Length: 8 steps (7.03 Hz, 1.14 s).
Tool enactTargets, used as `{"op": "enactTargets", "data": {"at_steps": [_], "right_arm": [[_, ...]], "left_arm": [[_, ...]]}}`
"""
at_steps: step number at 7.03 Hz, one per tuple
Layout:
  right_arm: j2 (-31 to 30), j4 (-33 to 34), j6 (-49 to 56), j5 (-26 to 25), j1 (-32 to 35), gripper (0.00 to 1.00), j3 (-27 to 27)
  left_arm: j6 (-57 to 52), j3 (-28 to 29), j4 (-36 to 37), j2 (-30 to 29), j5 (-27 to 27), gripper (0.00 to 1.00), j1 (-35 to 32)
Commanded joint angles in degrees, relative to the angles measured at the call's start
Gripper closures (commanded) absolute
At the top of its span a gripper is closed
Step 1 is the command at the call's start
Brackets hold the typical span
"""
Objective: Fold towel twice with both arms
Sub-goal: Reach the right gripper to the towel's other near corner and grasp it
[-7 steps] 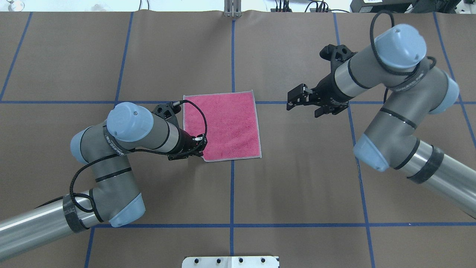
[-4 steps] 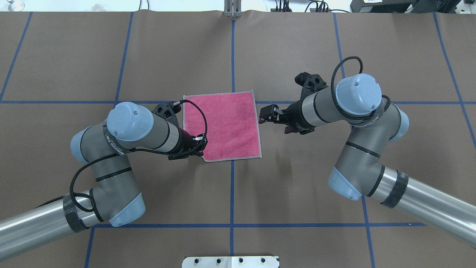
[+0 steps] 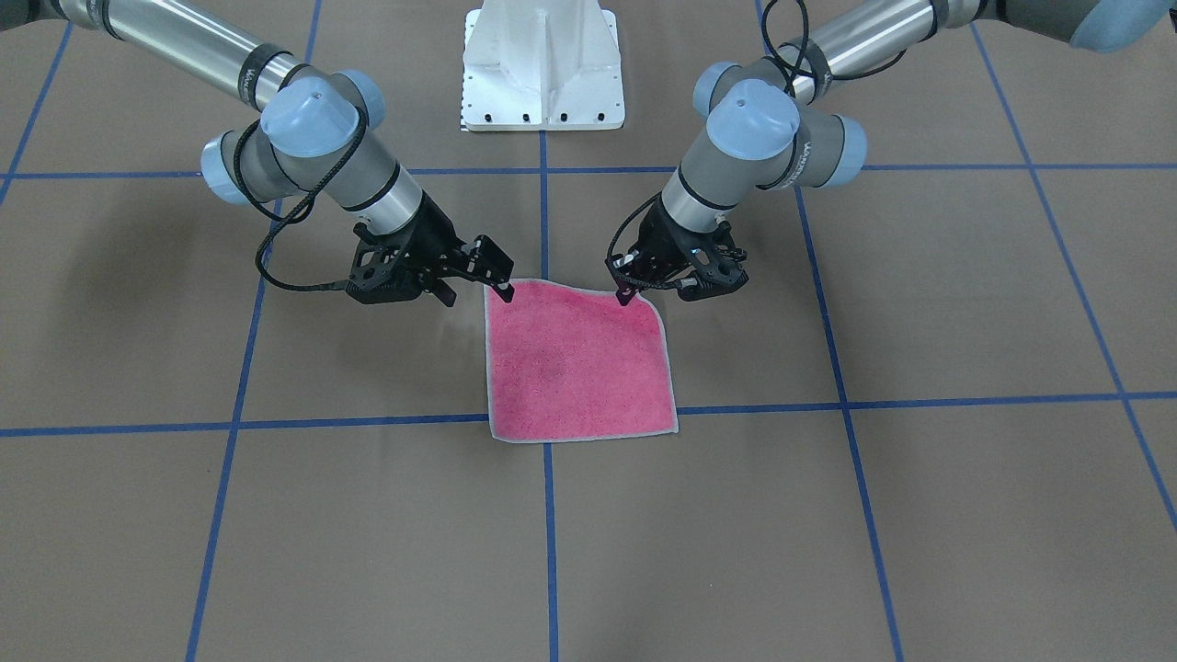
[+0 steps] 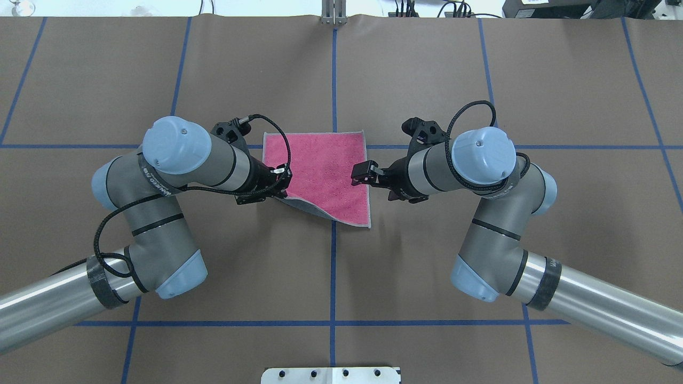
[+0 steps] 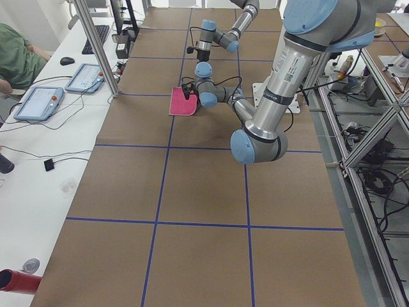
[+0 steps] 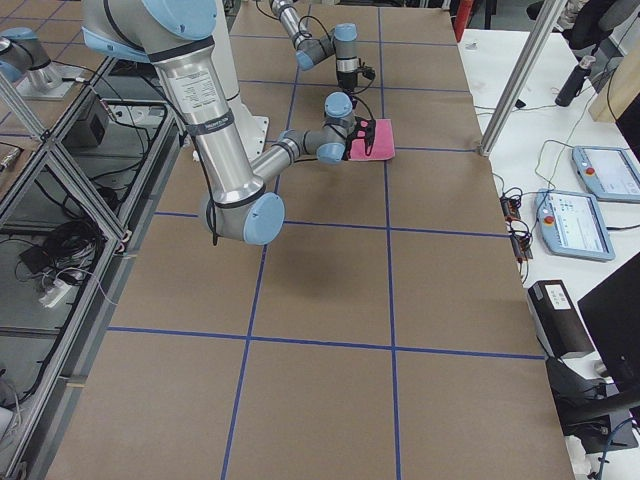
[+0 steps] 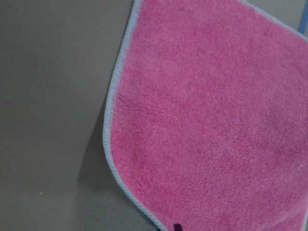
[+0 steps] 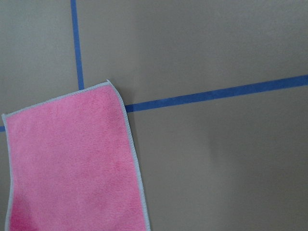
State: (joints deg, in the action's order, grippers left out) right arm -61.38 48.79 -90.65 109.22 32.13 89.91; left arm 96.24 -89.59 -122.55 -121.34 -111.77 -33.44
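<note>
The towel (image 4: 325, 165) lies pink face up on the brown table, and it also shows in the front view (image 3: 575, 368). My left gripper (image 4: 282, 191) is shut on its near-left corner and holds it raised, so a strip of the dark grey underside (image 4: 312, 209) shows. In the left wrist view the pink face (image 7: 207, 120) fills most of the frame. My right gripper (image 4: 359, 178) is open and hovers over the towel's right edge, holding nothing. The near-right corner (image 4: 367, 224) still lies on the table. The right wrist view shows the towel's far corner (image 8: 72, 159).
The white pedestal base (image 3: 542, 64) stands at the robot's side of the table. Blue tape lines (image 4: 333, 277) cross the brown cover. A metal post (image 4: 333, 13) stands at the far edge. An operator's desk with tablets (image 5: 38, 102) lies beyond the far edge.
My right arm has swung in from the far right to the towel's right edge. My left gripper has lifted the near-left corner and carried it away from the robot, exposing the grey underside.
</note>
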Motion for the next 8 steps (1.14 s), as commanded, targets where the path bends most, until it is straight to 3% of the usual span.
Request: {"op": "enactTargets", "data": {"at_steps": [1, 8], "right_arm": [[0.1, 0.0, -0.1, -0.1, -0.1, 0.01, -0.1], [1.1, 0.0, -4.6, -1.2, -4.9, 0.01, -2.1]], "left_arm": [[0.5, 1.3, 0.0, 0.0, 0.0, 1.0, -1.0], [1.3, 1.3, 0.0, -0.1, 0.0, 1.0, -0.8]]}}
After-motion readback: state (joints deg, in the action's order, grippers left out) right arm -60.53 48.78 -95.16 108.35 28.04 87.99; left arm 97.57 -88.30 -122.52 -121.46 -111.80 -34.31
